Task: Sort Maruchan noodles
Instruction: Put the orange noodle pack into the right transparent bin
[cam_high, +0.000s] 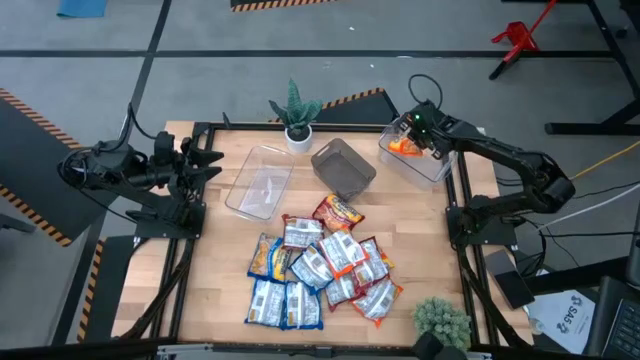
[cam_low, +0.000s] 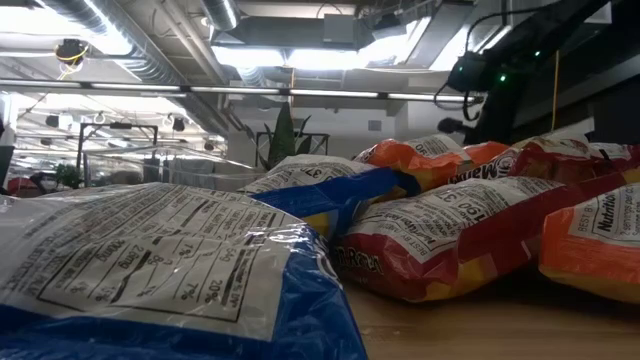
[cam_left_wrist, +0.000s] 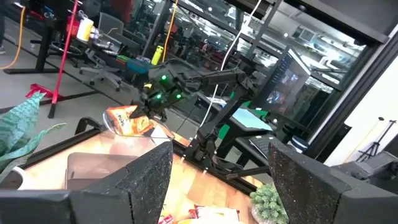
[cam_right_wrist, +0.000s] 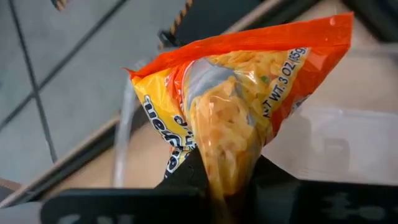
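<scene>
One orange glossy ramen packet is clamped in the right pincer above the clear plastic bin at the worktop's far right corner. Left pincer waits open.

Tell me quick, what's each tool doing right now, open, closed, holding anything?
Left tool: open, empty, parked at the table's left edge.
Right tool: shut on an orange noodle packet, over the clear bin at the right.
</scene>
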